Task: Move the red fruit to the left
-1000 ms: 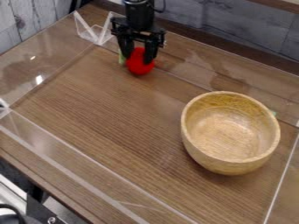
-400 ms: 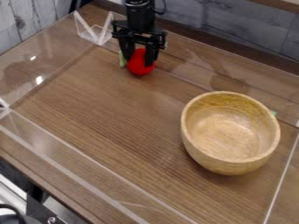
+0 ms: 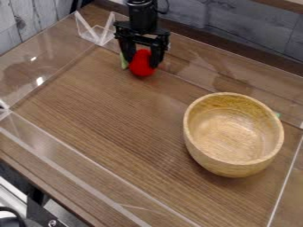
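Note:
The red fruit (image 3: pixel 142 64) is small, round and matte, with a pale green leaf on its left side. It rests on the wooden table near the far edge, left of centre. My black gripper (image 3: pixel 141 55) hangs straight down over it, open, its fingers standing either side of the fruit's upper part. Whether the fingers touch the fruit is too small to tell.
A large wooden bowl (image 3: pixel 235 134) stands at the right. A clear plastic wall (image 3: pixel 71 160) rings the wooden table top (image 3: pixel 106 115), with a crumpled clear piece (image 3: pixel 92 31) at the far left. A grey plank wall runs behind.
The fingers have spread a little wider around the red fruit. The fruit itself stays in the same spot on the table.

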Robot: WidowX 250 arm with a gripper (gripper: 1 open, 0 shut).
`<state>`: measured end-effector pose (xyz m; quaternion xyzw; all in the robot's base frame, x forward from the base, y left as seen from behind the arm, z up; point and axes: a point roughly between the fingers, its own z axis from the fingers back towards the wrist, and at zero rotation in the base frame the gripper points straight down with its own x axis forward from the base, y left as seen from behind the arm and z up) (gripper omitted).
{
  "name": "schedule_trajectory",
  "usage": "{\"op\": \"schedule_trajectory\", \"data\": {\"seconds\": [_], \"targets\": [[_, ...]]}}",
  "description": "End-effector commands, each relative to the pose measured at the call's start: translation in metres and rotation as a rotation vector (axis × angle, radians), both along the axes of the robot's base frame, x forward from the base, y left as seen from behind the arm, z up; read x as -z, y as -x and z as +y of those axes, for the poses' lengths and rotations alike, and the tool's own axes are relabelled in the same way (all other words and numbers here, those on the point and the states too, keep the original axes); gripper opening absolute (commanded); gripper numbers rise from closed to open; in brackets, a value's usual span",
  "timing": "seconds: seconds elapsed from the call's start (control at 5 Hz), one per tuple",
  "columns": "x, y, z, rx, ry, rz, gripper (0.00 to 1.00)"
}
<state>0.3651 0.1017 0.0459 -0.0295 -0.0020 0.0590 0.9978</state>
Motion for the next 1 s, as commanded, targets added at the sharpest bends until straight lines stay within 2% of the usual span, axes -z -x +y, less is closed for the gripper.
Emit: {"op": "schedule_trajectory", "data": {"seconds": [0.0, 0.2, 0.4, 0.8], "targets": [[-0.030, -0.012, 0.004, -0.011, -0.025, -0.088, 0.00], [-0.034, -0.012, 0.005, -0.018, -0.019, -0.092, 1.00], [-0.040, -0.012, 0.006, -0.026, -0.012, -0.097, 1.00], [-0.039, -0.014, 0.003, -0.026, -0.010, -0.099, 1.00]]}}
